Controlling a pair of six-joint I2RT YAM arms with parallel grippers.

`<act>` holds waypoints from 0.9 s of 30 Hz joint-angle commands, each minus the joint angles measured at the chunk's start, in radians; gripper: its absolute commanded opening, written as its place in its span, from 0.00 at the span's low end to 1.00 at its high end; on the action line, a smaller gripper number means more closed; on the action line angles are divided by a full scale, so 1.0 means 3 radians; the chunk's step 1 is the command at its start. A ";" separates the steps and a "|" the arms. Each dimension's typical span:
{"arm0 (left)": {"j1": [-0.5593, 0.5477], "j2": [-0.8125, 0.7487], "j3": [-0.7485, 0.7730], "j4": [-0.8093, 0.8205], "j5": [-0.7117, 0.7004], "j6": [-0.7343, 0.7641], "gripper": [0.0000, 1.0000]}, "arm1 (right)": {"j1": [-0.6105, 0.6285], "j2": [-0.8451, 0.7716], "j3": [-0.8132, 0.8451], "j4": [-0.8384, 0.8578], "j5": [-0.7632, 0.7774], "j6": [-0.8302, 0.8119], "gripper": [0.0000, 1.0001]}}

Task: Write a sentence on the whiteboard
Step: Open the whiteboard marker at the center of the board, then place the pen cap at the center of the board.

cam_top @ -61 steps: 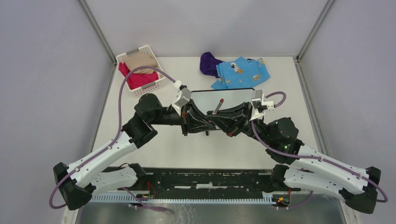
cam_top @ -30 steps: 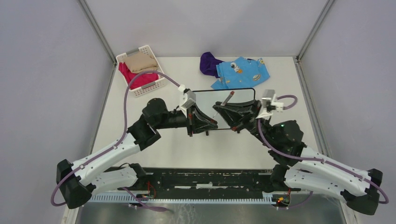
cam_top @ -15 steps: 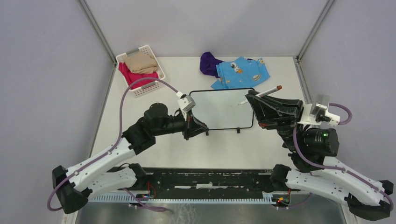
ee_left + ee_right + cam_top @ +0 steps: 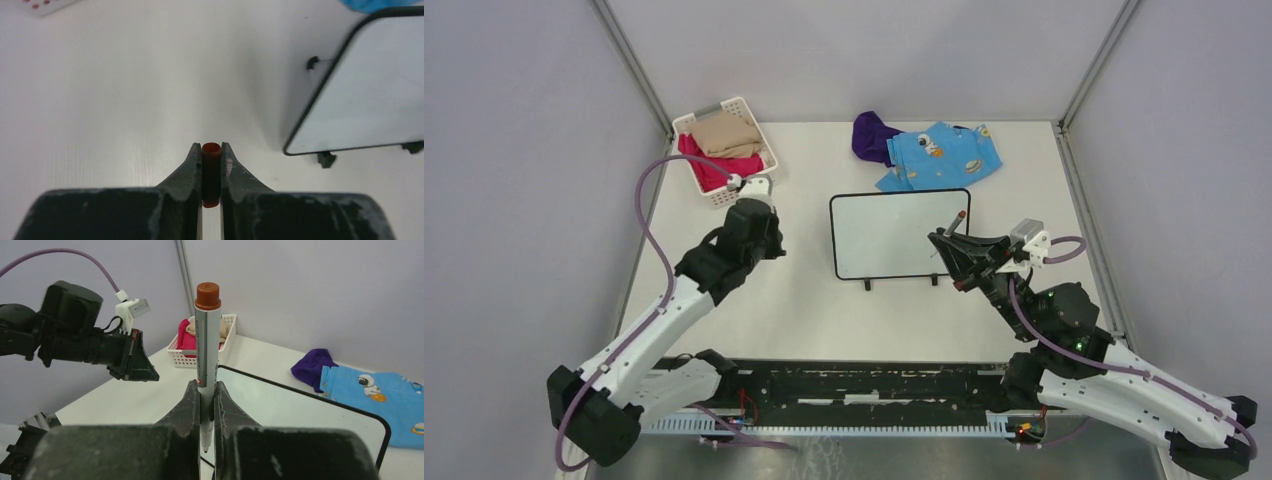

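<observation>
At the lower right of the overhead view, the right gripper (image 4: 205, 385) is clamped shut on a marker (image 4: 207, 335). It holds the marker upright, tip down, over the near right edge of the whiteboard (image 4: 899, 235). The pinch is narrow and sits low on the barrel, so pressing down to write could tilt the marker or push it up through the fingers, leaving broken strokes.

The whiteboard looks light and rests on small black feet with nothing steadying it. The drag of the tip could slide or rock it on the table (image 4: 804, 310).

At left centre of the overhead view, well apart from the whiteboard, the left gripper (image 4: 211, 147) is closed on a small red cap (image 4: 211, 170). Only the fingertips hold the cap, so a jolt could drop it and let it roll away.

The whiteboard sits mid-frame on the table. It is a white rectangle with a thin black frame and rounded corners. Its glossy face is blank, and no writing shows in any view.

Beyond it, a white basket (image 4: 724, 150) of folded cloth stands at the upper left. A blue printed shirt (image 4: 944, 155) and a purple cloth (image 4: 872, 135) lie at the top centre. The shirt is just beside the whiteboard's far edge, where a shifting board could catch on it.
</observation>
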 commanded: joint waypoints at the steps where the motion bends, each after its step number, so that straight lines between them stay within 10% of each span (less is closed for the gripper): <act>1: 0.0704 0.0254 -0.0208 0.0026 0.0577 -0.0389 0.02 | -0.0001 -0.0105 -0.0037 -0.0008 0.0071 -0.0014 0.00; 15: 0.0777 0.1765 -0.0044 0.0311 0.0956 -0.0611 0.02 | -0.0001 -0.0186 -0.0343 0.0055 0.0002 0.0335 0.00; 27: 0.0770 0.2018 -0.0150 0.0436 0.1041 -0.0595 0.26 | -0.0001 -0.0071 -0.0294 -0.0006 -0.0011 0.0351 0.00</act>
